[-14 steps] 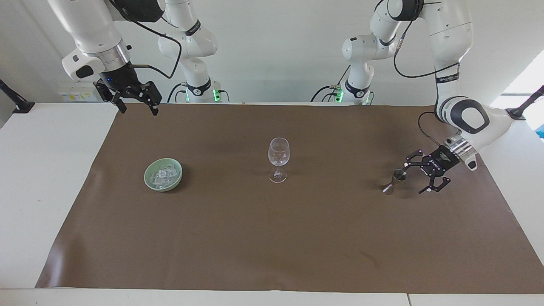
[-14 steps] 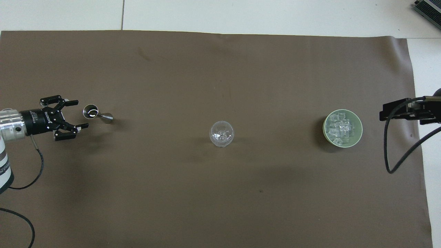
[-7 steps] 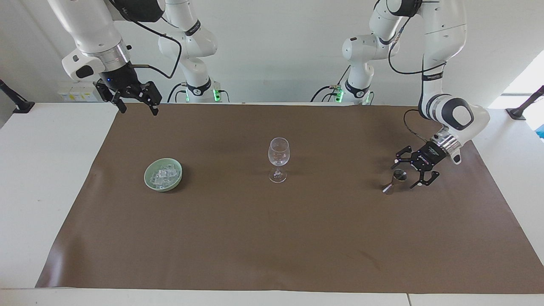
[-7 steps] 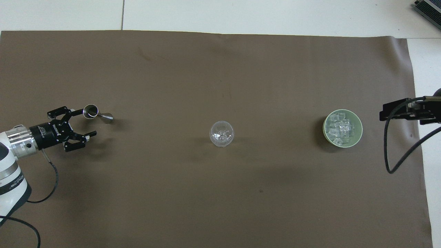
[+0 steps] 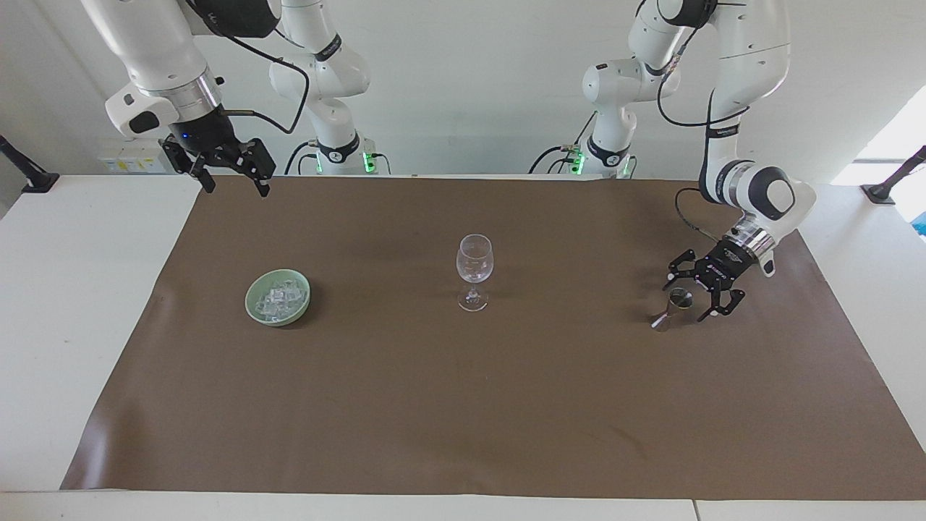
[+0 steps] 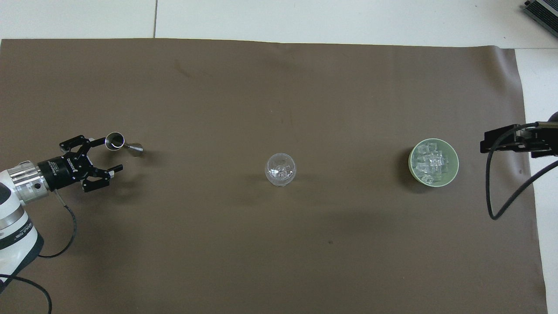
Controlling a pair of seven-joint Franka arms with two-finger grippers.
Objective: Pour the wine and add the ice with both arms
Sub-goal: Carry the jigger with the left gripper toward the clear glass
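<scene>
Brown desk mat (image 5: 463, 405): left gripper (image 5: 700, 287), jaws spread, has closed in beside the jigger (image 5: 673, 307); right gripper (image 5: 230, 172) waits, jaws spread

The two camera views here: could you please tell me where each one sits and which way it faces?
Facing view: high across the table, facing the robots; both arms show, cut off at the top, the open left gripper at the metal measuring cup, the open right gripper waiting raised.
Overhead view: above the robots' end, looking steeply down; only the left forearm and gripper and part of the right gripper show.
Shared: wine glass, bowl of ice, brown mat.
</scene>
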